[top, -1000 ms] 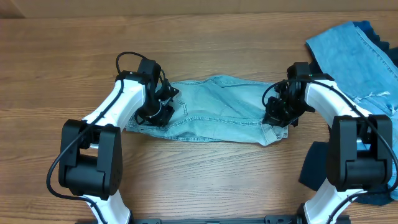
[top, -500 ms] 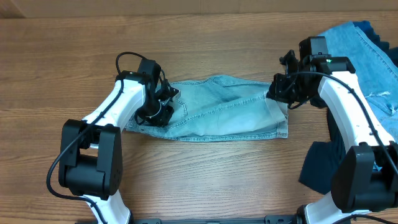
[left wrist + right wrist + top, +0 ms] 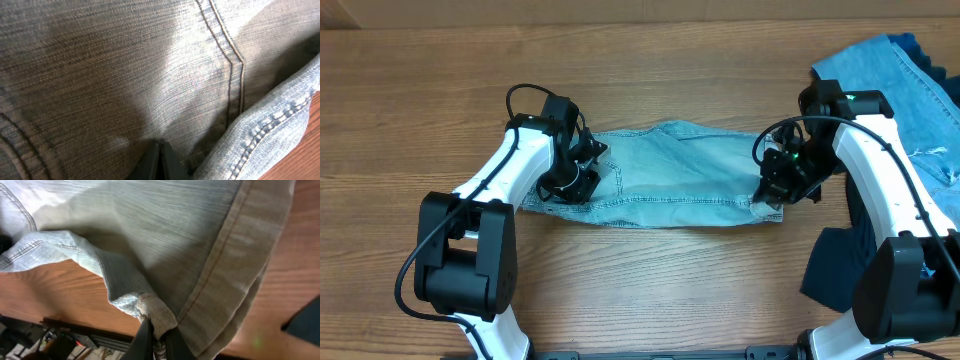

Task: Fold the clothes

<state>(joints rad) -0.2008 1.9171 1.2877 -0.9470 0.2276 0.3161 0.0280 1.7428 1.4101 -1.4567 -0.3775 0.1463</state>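
Lying flat on the wooden surface [image 3: 420, 100], the pale denim shorts [image 3: 680, 180] form a long band stretched between the two arms. Their stitched lower edge faces the robot base.

Left arm: the left fingers [image 3: 582, 178] sit on the left end of the shorts. In the left wrist view these fingers [image 3: 159, 162] are closed to a narrow line, with the tips set against the denim beside a double-stitched seam. A thick stitched edge of the shorts runs just right of the tips, and bare wood shows past it. Whether any cloth is pinched between the tips cannot be told.

Right arm: the right fingers [image 3: 768, 200] are at the right end of the shorts, at the lower corner. In the right wrist view these fingers [image 3: 150, 335] are clamped on a bunched hem corner of the shorts. The cloth is raised off the wood there and drapes away from the grip in a fold.

Other items: medium-blue jeans [image 3: 900, 90] lie beyond the right end of the shorts, toward the far edge, apart from them. Dark navy cloth [image 3: 835, 265] lies off the same end, toward the robot base, partly hidden by the right arm.
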